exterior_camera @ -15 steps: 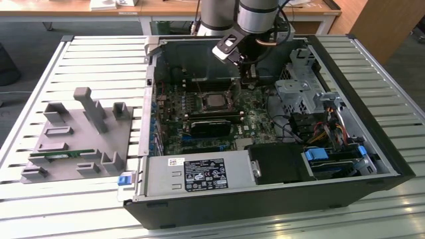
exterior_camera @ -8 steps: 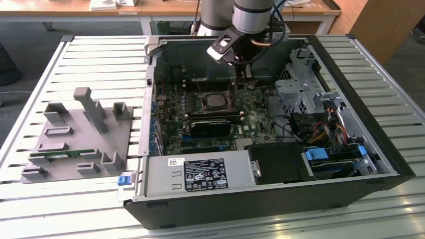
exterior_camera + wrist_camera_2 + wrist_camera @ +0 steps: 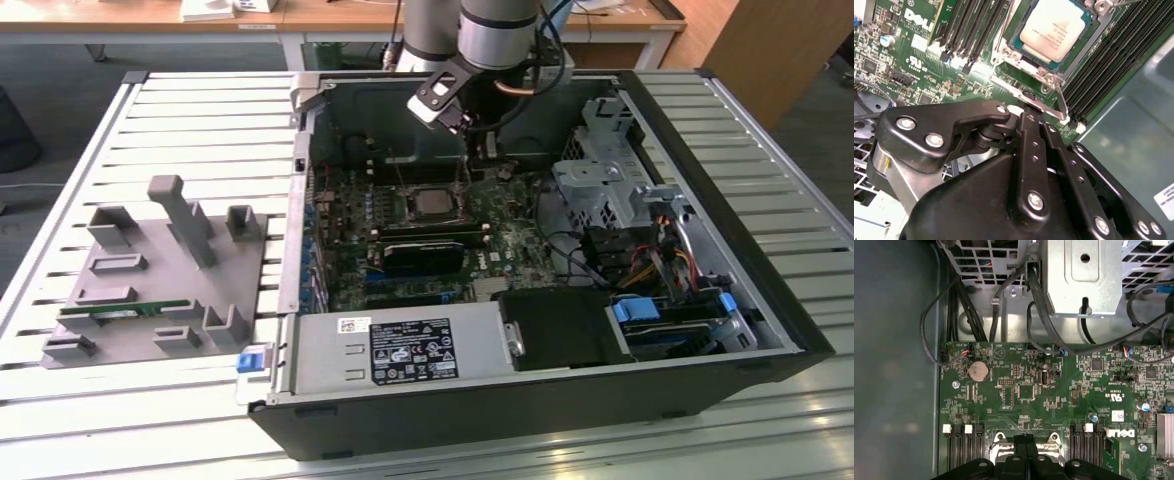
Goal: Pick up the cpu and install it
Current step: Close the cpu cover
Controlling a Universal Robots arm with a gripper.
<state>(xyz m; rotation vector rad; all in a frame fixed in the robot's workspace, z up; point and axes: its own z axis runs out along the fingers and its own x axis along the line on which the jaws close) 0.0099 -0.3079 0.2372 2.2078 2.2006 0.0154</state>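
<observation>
Silver cpu [image 3: 1054, 30] seated in socket [image 3: 1045, 73], black hand [image 3: 1030, 116] closed, empty, beside socket's edge

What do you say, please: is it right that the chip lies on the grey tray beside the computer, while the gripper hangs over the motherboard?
Not quite: the second wrist view shows the chip seated in its socket on the motherboard, not on the grey tray. The gripper does hang over the motherboard.
</observation>
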